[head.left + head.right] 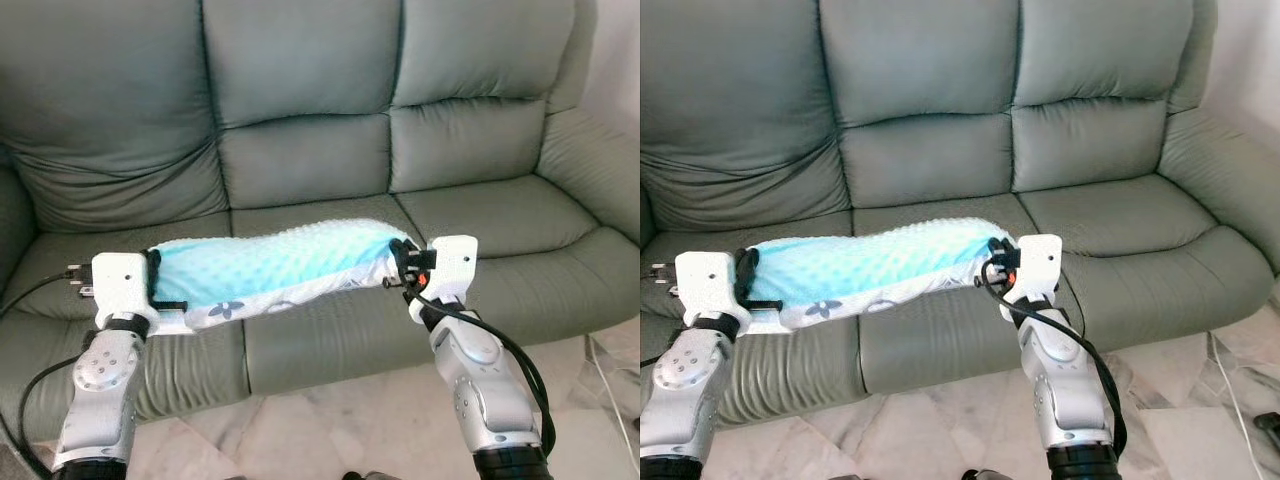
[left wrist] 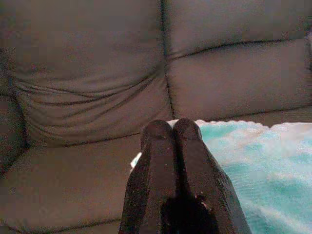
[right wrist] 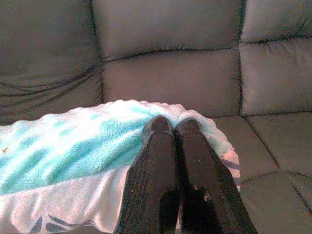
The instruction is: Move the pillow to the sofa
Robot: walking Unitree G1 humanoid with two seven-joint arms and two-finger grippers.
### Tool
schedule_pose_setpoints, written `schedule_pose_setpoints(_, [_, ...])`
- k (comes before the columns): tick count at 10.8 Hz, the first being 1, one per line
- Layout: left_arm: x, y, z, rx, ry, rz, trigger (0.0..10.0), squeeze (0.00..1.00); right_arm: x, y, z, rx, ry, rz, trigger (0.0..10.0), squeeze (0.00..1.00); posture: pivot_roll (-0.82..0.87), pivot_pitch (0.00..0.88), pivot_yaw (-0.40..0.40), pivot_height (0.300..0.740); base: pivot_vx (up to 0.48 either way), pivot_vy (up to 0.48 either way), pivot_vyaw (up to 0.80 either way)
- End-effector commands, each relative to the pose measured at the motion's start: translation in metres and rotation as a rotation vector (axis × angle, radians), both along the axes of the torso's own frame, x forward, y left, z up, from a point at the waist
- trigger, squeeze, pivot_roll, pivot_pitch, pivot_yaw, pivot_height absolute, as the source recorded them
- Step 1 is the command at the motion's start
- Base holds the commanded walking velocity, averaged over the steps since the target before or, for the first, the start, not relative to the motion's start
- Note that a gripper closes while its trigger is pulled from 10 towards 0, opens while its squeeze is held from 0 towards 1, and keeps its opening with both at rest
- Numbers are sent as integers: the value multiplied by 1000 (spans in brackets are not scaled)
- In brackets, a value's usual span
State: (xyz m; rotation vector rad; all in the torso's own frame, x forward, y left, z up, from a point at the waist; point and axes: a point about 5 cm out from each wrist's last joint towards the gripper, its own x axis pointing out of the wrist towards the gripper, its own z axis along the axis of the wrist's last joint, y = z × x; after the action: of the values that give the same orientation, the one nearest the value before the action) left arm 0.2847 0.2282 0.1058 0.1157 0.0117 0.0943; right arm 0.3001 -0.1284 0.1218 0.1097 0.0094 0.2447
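No brand, label or writing can be read anywhere. There is one pillow (image 1: 275,270): long and soft, with a bumpy turquoise top and a white lower side printed with small dark flower shapes near its left end. It sags a little in the middle and tilts, its right end higher than its left.

The pillow hangs in the air in front of the sofa (image 1: 300,120), just above the front edge of the seat, across the left and middle seat cushions. It is held between two pincers, one at each end. The left pincer (image 2: 170,131) presses against the pillow's left end, and its two black fingers lie closed together, with the pillow's end pinched between them. The right pincer (image 3: 170,127) is at the pillow's right end, its two fingers likewise shut side by side, pinching the fabric between them.

The sofa is one grey-green leather piece with three back cushions and three seat cushions, and a rounded armrest on the right. Below the sofa lies a pale marbled tile floor (image 1: 360,420). Black cables (image 1: 505,350) loop along the right arm, beside the sofa's front.
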Motion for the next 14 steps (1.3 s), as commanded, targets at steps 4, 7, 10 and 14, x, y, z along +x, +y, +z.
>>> schedule_pose_setpoints(4, [4, -10, 4, -44, -7, -18, 10000, 0, -3, -9, 0, -11, -5, -28, 10000, 0, -78, 121, -26, 740, 0, -246, 0])
schedule_pose_setpoints(7, [6, -13, 4, -45, -2, -25, 10000, 0, -3, -8, 0, -31, -10, -18, 10000, 0, -81, 122, -28, 740, 0, 0, 0])
schedule_pose_setpoints(10, [9, -14, 2, -100, 22, 2, 10000, 0, -3, -9, 1, -9, -10, -25, 10000, 0, -88, 121, -27, 740, 0, -320, 533])
schedule_pose_setpoints(14, [12, -13, 2, -171, 20, 15, 10000, 0, -4, -11, 1, -9, -10, -31, 10000, 0, -94, 119, -24, 740, 0, -360, 0])
